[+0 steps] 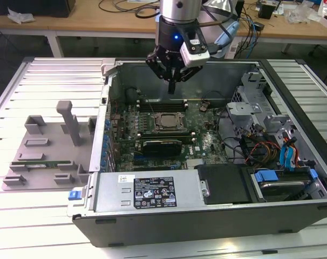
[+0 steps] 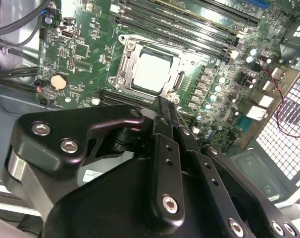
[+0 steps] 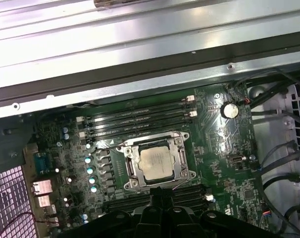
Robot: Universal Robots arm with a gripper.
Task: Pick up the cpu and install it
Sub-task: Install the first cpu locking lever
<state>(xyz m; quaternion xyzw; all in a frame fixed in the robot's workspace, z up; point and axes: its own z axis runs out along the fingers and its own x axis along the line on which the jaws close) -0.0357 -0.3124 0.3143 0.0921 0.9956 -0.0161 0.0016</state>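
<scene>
already flat in the socket (image 3: 156,165), the cpu (image 3: 157,163) square-on, metal face up; fingers (image 2: 166,115) pressed together, empty, above.

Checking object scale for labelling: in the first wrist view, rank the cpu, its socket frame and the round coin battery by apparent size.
1. Socket frame
2. cpu, sitting inside the frame
3. Coin battery

A pale counter (image 1: 39,81) of ribbed metal slats carries the work, its bright surface running out to both side edges and the near edge in the exterior view. Beyond its far edge stands a long wooden desk (image 1: 88,22) on white legs, littered with cables (image 1: 125,6) and crumpled paper (image 1: 20,16). Under that desk the floor (image 1: 23,46) lies dark and shadowed
</scene>
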